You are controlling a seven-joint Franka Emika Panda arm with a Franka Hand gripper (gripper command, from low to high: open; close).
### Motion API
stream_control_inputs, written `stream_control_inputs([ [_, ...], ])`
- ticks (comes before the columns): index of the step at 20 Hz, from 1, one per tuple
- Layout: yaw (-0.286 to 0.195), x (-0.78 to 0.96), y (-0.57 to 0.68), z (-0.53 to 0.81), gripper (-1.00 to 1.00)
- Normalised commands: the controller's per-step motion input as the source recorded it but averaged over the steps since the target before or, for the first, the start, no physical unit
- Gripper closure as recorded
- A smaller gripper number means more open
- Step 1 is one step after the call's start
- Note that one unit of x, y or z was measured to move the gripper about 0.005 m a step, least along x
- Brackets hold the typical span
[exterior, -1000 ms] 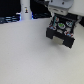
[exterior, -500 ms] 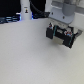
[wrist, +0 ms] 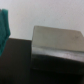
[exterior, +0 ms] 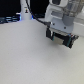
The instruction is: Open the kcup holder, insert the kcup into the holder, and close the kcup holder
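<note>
One kcup holder (wrist: 55,45) lies level, long axis crosswise

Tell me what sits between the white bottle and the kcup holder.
Nothing stands there: in the exterior view only bare white tabletop separates the white bottle and the kcup holder.

Lab-like: bare white tabletop (exterior: 25,55), robot arm (exterior: 62,15).

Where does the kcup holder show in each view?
Exterior view: not made out; the pincer hangs at the exterior view's upper right, and the dark blur there cannot be separated from it.
Wrist view: the kcup holder fills the middle, grey panel showing, beside a teal shape.
Shared landmark: probably the pale tabletop.
</note>
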Motion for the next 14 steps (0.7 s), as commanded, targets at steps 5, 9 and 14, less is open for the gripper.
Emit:
stream_control_inputs([
  [5, 0.134, -0.42, 0.38, -0.14, -1.0],
  [9, 0.054, -0.52, 0.54, 0.01, -1.0],
  [14, 0.049, -0.58, 0.57, 0.02, -1.0],
])
